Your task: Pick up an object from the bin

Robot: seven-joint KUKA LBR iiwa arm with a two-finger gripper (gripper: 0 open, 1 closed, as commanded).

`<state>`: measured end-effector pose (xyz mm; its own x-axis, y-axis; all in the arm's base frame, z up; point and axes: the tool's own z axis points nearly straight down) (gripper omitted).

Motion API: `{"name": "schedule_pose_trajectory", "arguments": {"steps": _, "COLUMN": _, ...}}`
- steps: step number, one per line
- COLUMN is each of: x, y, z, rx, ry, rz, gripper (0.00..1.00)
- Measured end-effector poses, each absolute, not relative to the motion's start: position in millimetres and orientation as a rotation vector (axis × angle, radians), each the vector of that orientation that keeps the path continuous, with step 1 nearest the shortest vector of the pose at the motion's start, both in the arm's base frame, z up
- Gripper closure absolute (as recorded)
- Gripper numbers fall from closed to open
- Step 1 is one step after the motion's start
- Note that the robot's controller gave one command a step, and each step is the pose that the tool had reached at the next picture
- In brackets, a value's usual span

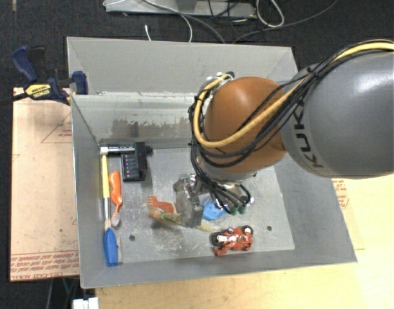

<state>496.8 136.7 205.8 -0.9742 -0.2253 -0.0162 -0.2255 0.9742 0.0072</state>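
1. Claw [190,205] sits low at the middle of the bin [87,172]; wide or narrow, can't tell.
2. Nearest things: orange fork [159,205] just beside it toward the view's left, blue piece [213,212] on the other side; contact unclear.
3. I'd centre on one thing, close gently and lift straight up, clear of the red toy [232,239].

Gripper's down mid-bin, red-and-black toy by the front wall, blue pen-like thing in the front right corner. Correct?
No. The camera view shows the blue pen-like thing in the front left corner; the gripper is mid-bin and the red-and-black toy by the front wall.
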Motion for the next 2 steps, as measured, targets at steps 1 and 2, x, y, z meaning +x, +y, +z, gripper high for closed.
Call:
{"name": "schedule_pose_trajectory", "arguments": {"steps": 1, "x": 490.0, "y": 112.2, "z": 224.9, "rx": -0.348, "ry": 3.111, "rz": 0.016, "gripper": 1.00}}
{"name": "schedule_pose_trajectory", "arguments": {"steps": 2, "x": 498.0, "y": 55.3, "z": 166.1, "rx": -0.433, "ry": 3.092, "rz": 0.015, "gripper": 1.00}}
